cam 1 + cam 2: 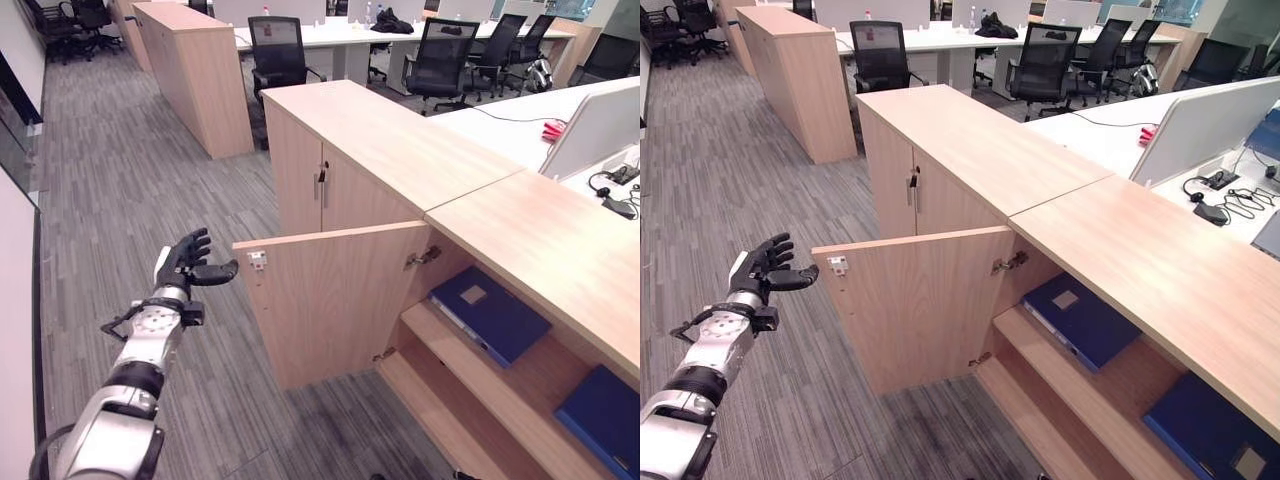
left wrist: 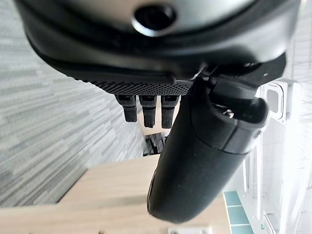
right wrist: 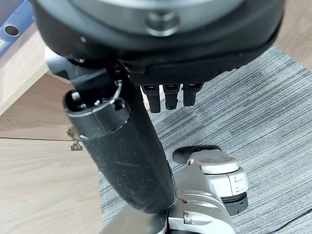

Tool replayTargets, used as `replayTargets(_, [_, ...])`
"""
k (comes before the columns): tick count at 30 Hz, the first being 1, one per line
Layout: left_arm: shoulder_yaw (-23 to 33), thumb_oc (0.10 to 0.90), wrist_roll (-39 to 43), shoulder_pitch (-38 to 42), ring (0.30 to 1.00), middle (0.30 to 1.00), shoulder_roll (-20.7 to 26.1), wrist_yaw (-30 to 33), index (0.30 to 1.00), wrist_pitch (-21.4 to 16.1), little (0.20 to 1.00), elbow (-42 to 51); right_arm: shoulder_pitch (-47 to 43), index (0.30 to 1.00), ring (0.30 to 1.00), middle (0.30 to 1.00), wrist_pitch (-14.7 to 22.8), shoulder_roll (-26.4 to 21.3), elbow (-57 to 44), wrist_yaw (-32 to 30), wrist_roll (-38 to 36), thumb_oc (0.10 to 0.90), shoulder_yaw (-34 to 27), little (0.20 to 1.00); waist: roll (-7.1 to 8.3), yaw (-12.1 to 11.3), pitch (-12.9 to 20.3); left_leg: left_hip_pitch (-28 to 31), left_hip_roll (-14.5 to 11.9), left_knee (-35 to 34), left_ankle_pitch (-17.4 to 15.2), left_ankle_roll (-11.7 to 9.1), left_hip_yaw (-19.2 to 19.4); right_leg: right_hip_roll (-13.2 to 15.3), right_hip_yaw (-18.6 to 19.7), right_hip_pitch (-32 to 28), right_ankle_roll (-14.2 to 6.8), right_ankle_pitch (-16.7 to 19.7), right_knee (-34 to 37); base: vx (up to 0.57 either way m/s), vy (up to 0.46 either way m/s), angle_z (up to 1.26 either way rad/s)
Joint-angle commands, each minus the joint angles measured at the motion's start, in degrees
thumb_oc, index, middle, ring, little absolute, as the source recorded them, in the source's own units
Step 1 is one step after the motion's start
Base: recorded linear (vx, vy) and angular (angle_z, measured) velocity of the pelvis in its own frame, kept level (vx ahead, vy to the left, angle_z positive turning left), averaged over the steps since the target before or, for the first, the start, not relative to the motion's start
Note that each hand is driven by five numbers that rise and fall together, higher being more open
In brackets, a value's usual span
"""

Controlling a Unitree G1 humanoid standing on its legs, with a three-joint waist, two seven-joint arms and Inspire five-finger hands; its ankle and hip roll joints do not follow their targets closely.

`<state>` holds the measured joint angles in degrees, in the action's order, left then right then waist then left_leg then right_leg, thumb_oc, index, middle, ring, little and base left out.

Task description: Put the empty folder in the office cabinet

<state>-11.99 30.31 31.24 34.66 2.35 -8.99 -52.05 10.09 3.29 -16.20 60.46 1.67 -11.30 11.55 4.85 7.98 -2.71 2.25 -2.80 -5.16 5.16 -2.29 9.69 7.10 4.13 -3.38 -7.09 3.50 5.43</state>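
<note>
Left hand (image 1: 186, 262) open, fingers spread, empty, just beside edge of open light-wood cabinet door (image 1: 330, 300). Dark-blue folder (image 1: 490, 313) on shelf beyond door. Right hand (image 3: 122, 146) relaxed, empty.

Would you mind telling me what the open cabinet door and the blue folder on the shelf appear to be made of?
Cabinet door: probably light wood-effect laminate board, matte, with faint even grain and metal hinges. Blue folder: likely plastic-covered card, smooth with a slight sheen and a pale label patch.
</note>
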Motion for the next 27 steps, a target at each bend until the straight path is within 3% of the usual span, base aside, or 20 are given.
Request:
replayTargets(1, [-1.0,0.800,3.3,15.7,0.900,0.900,-3.8,-0.5,0.900,-6.8,0.900,1.0,-5.1,0.900,0.900,0.900,1.0,-3.4,-0.4,-0.6,1.0,0.800,1.8,0.900,-1.38,1.2,-1.8,6.1,-0.7,0.2,-8.9,-1.1,-1.4,3.9,-3.1,-0.6,-7.4,-1.7,-3.8,0.00,0.000,0.00])
replayTargets(5, [-2.4,0.800,4.1,14.2,0.900,0.900,-8.1,-1.1,0.900,-6.9,0.900,5.1,-6.0,0.900,0.900,0.900,0.5,-2.8,2.8,-1.1,1.2,0.800,0.9,0.900,-1.31,1.0,-1.9,6.3,-0.2,0.2,-9.2,-0.7,-1.5,4.4,-3.3,-0.3,-7.7,-1.5,-4.6,-0.02,0.051,-0.04])
replayTargets(6, [-3.8,0.800,4.3,12.0,0.900,0.900,-11.0,-2.3,0.900,-7.0,0.900,8.7,-6.8,0.900,0.900,0.900,0.1,-2.6,4.1,-1.4,1.1,0.800,0.1,0.900,-1.29,0.9,-2.3,6.3,0.0,0.2,-9.2,-0.4,-1.6,4.7,-3.5,-0.1,-7.8,-1.3,-5.2,-0.03,0.062,-0.01])
replayTargets(12, [-8.1,0.800,2.4,5.5,0.900,0.900,-14.3,-6.3,0.900,-6.2,0.900,17.9,-8.4,0.900,0.900,0.900,-0.2,-2.0,5.4,-1.8,0.7,0.800,-1.6,0.900,-1.22,0.1,-3.5,5.7,0.5,0.2,-9.4,0.2,-1.1,5.4,-3.6,1.3,-7.9,0.1,-5.7,-0.05,0.056,0.01])
replayTargets(15, [-9.6,0.800,2.0,1.9,0.900,0.900,-14.8,-8.1,0.900,-6.0,0.900,22.4,-10.8,0.900,0.900,0.900,-0.1,-0.8,4.9,-2.4,0.4,0.800,-1.6,0.900,-0.82,-0.7,-5.6,4.2,-0.5,0.2,-8.6,-0.3,1.4,5.8,-5.1,5.2,-7.9,6.4,-5.5,-0.17,-0.062,-0.15])
replayTargets(16, [-9.6,0.800,1.9,1.8,0.900,0.900,-14.8,-8.0,0.900,-6.0,0.900,22.5,-10.8,0.900,0.900,0.900,-0.1,-0.8,4.9,-2.4,0.4,0.800,-1.6,0.900,-0.84,-0.8,-5.5,4.1,-0.5,0.2,-8.6,-0.4,1.5,5.7,-5.0,5.3,-7.9,6.4,-5.5,-0.19,-0.040,-0.44])
replayTargets(17, [-9.8,0.800,1.7,0.2,0.900,0.900,-14.0,-8.5,0.900,-5.9,0.900,24.7,-11.0,0.900,0.900,0.900,-0.1,-0.3,4.4,-2.4,0.3,0.800,-1.4,0.900,-1.39,-1.8,-6.0,2.9,-1.5,0.2,-7.8,-0.4,2.6,6.7,-9.0,6.8,-7.9,6.2,-6.6,-0.29,0.062,-0.83])
replayTargets(18, [-9.3,0.800,1.5,-2.0,0.900,0.900,-13.0,-9.3,0.900,-5.1,0.900,26.2,-11.2,0.900,0.900,0.900,0.1,-0.2,3.9,-2.5,1.0,0.800,-1.1,0.900,-2.55,-4.1,-6.1,1.5,-2.3,0.2,-6.6,-0.1,5.5,9.5,-18.1,5.5,-7.6,2.9,-8.9,-0.35,0.071,-0.91])
replayTargets(20, [-8.4,0.800,1.0,-3.9,0.900,0.900,-12.2,-9.7,0.900,-4.5,0.900,27.9,-11.5,0.900,0.900,0.900,0.4,0.2,3.3,-2.5,1.6,0.800,-0.6,0.900,-2.95,-5.5,-5.7,0.3,-2.9,0.8,-5.7,0.2,8.5,11.7,-22.8,3.6,-6.9,0.9,-13.2,-0.24,0.031,-0.67])
replayTargets(22, [-7.1,0.800,0.9,-6.6,0.900,0.900,-11.3,-9.9,0.900,-4.3,0.900,30.1,-12.1,0.900,0.900,0.900,0.4,0.4,3.2,-2.2,1.9,0.800,-0.6,0.900,-3.14,-6.7,-5.0,-0.4,-3.2,1.3,-5.2,0.6,10.8,13.2,-23.2,2.3,-6.7,0.1,-16.4,-0.18,-0.016,-0.57])
replayTargets(26, [-5.5,0.800,1.2,-11.5,0.900,0.900,-10.2,-10.7,0.900,-4.0,0.900,33.4,-12.6,0.900,0.900,0.900,0.3,0.6,3.6,-2.1,1.8,0.800,-1.0,0.900,-3.10,-8.8,-3.7,-1.9,-3.5,2.0,-3.9,0.9,14.0,14.9,-23.3,-0.8,-7.4,1.5,-17.4,-0.18,-0.105,-0.78])
replayTargets(27, [-4.0,0.800,0.9,-15.6,0.900,0.900,-9.6,-11.3,0.900,-3.9,0.900,35.2,-12.9,0.900,0.900,0.900,0.4,0.9,3.6,-1.9,1.8,0.800,-1.1,0.900,-2.96,-10.4,-2.9,-2.7,-3.9,2.4,-2.9,0.7,16.3,15.7,-24.3,-2.5,-7.9,3.2,-16.9,-0.18,-0.163,-0.68])
